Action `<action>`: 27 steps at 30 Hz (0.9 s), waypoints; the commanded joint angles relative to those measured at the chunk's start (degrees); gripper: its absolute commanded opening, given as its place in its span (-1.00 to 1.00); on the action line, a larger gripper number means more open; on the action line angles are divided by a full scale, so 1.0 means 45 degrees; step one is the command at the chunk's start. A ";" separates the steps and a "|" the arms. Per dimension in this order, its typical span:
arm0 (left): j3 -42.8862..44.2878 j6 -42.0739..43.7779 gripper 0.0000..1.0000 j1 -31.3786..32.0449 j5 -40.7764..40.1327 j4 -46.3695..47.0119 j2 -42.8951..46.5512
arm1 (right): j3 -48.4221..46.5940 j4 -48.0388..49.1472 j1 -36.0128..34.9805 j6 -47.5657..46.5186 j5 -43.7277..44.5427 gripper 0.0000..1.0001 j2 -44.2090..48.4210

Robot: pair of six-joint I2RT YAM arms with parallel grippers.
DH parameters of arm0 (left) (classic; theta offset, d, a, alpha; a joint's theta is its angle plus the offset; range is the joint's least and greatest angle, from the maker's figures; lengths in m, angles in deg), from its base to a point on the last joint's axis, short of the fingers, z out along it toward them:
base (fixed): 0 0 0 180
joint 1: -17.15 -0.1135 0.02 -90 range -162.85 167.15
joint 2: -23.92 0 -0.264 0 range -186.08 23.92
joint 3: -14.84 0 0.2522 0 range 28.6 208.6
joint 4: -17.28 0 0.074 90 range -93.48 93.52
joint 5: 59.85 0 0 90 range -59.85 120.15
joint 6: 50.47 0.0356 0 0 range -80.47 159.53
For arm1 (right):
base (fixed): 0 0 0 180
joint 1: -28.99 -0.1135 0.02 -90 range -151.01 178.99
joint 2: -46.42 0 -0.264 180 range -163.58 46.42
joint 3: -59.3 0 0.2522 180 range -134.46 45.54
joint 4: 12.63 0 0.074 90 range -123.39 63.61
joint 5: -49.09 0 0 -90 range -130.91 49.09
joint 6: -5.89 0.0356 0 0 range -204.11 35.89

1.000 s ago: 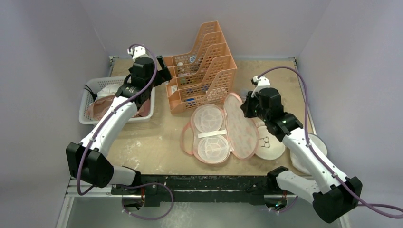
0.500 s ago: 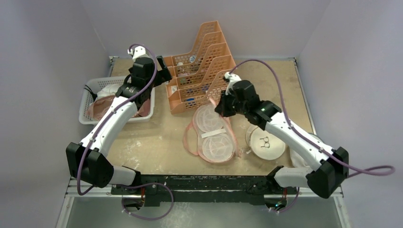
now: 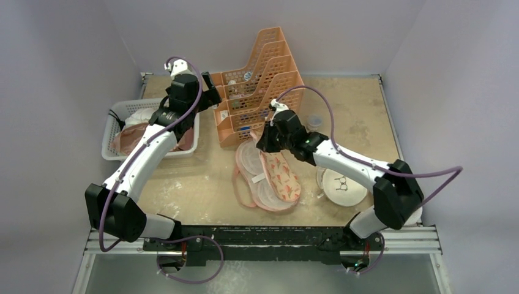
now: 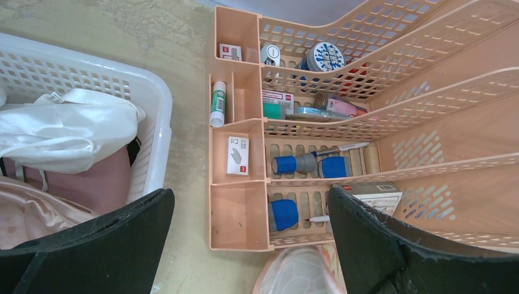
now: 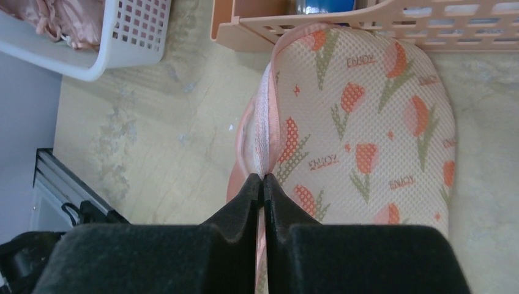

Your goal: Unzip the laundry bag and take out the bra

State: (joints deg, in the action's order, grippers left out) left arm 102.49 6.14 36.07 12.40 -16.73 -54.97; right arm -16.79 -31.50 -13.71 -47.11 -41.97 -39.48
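The laundry bag (image 3: pixel 283 176) lies mid-table, its floral flap folded over the pale mesh half (image 3: pixel 250 160). My right gripper (image 3: pixel 264 144) is shut on the flap's pink trimmed edge, seen close in the right wrist view (image 5: pixel 262 179) with the floral flap (image 5: pixel 367 122) beyond it. The bag's end shows in the left wrist view (image 4: pixel 300 275). The bra (image 3: pixel 130 137), dusty-pink satin, lies in the white basket (image 3: pixel 115 124); it also shows in the left wrist view (image 4: pixel 24 214) and the right wrist view (image 5: pixel 67 18). My left gripper (image 3: pixel 211 93) is open and empty (image 4: pixel 250 199) above the basket's right edge.
An orange desk organizer (image 3: pixel 260 86) with pens, tape and small boxes (image 4: pixel 238 156) stands behind the bag. White clothes (image 4: pixel 67 128) lie on the bra in the basket. A round white mesh pouch (image 3: pixel 343 184) lies right of the bag. A clear cup (image 3: pixel 314 120) stands behind it.
My right gripper has swung left, carrying the bag's floral flap over the mesh half, so the bag went from lying open to nearly folded shut. The left arm has not moved.
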 commanded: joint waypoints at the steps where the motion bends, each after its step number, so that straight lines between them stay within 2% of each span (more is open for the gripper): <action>1: 0.0310 -0.0031 0.91 0.0092 0.0073 0.0651 0.0247 | 0.0276 0.2844 -0.0142 0.0859 -0.0387 -0.87 -0.0676; 7: 0.0304 -0.0061 0.91 0.0081 0.0171 0.0672 0.0199 | 0.1364 0.5359 -0.0602 0.1681 -0.1208 -0.81 -0.1474; 11: 0.0309 -0.0061 0.91 0.0083 0.0196 0.0671 0.0197 | 0.2399 0.6647 -0.0978 0.2057 -0.1719 -0.68 -0.1911; 14: 0.0283 -0.0078 0.91 0.0083 0.0196 0.0671 0.0186 | 0.2705 0.6691 -0.1110 0.2001 -0.1814 -0.39 -0.1918; 19: 0.0234 -0.0118 0.91 0.0090 0.0319 0.0759 0.0111 | 0.2728 0.6280 -0.1117 0.1033 -0.1191 0.18 -0.0520; 27: -0.0110 -0.0089 0.97 0.0091 0.0516 0.1219 0.0088 | 0.3263 0.4477 -0.0842 -0.0589 0.1031 0.75 0.2117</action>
State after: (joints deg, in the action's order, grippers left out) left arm 102.42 6.12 36.07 13.71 -15.55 -54.97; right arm -3.59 -8.35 -18.65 -44.47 -43.92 -34.76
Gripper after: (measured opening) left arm 0.971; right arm 0.828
